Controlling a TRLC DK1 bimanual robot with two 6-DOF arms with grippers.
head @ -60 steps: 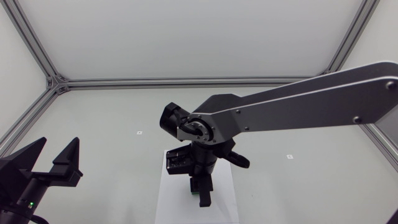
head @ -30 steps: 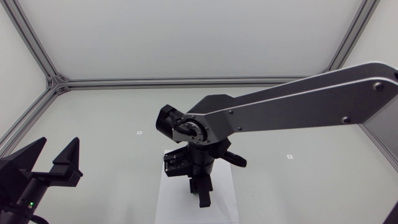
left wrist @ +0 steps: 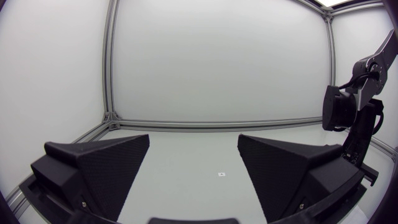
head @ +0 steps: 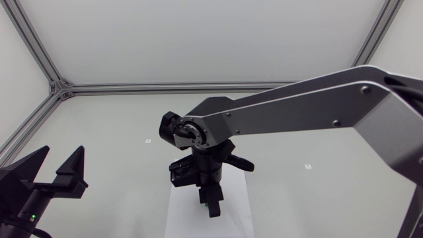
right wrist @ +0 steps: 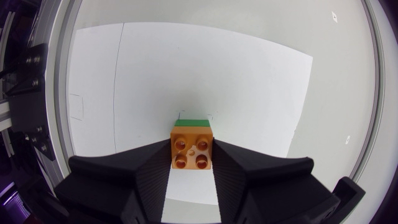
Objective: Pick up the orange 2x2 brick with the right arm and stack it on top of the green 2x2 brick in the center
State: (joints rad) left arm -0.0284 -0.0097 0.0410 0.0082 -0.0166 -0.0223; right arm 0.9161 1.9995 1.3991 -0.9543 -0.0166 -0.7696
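- The right arm [head: 297, 112] comes in from the right side and extends past the middle of the table [head: 112, 122].
- Its right gripper [right wrist: 192, 157] points straight down over a white sheet [right wrist: 236, 81] that lies flat on the table.
- The gripper's 2 fingers press on the orange 2x2 brick [right wrist: 193, 151] from 2 sides and hold it clamped. The brick's 4 studs face up toward the wrist.
- The green 2x2 brick [right wrist: 194, 122] sits on the sheet right under the orange one. Only a narrow green strip shows ahead of it, and I cannot tell whether the 2 bricks touch.
- The left gripper [head: 61, 157] is near the table's left front, well apart from both bricks. Its fingers are spread wide with nothing between them.
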